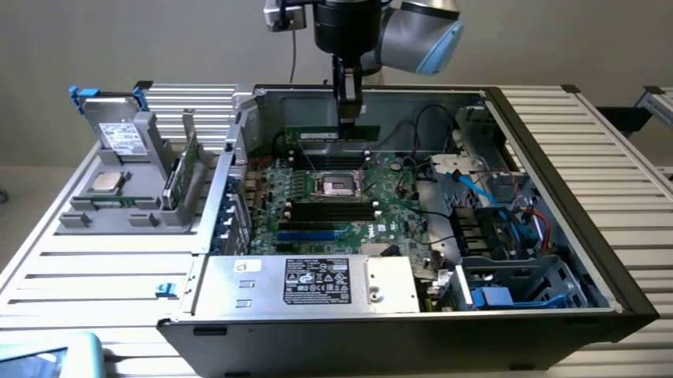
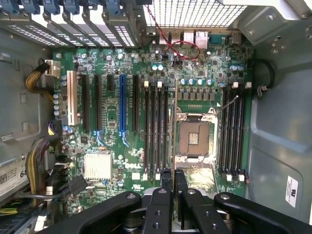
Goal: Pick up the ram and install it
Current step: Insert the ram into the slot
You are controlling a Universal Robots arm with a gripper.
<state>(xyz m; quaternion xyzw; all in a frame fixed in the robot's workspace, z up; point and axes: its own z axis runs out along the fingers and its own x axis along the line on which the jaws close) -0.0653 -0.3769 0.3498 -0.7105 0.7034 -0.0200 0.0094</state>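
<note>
Gripper (image 1: pixel 352 118) of the robot arm, closed tight on the ram (image 1: pixel 328 133), held the green stick level (long edge down) inside the open computer case (image 1: pixel 544 169). It hung above the middle of the motherboard (image 1: pixel 392 201). From the wrist camera, the fingers (image 2: pixel 166 195) pinched the ram (image 2: pixel 174 122) edge-on. The stick ran parallel to the black memory slots (image 2: pixel 156 131) and lay between them and the processor socket (image 2: pixel 195 131); whether it touched the board could not be told. Outside the case, at the exterior view's left, a gray holder (image 1: pixel 126 216) stood on the ribbed table (image 1: pixel 84 268). It carried an upright green expansion card (image 1: pixel 185 177) and a small silver processor chip (image 1: pixel 105 183).
</note>
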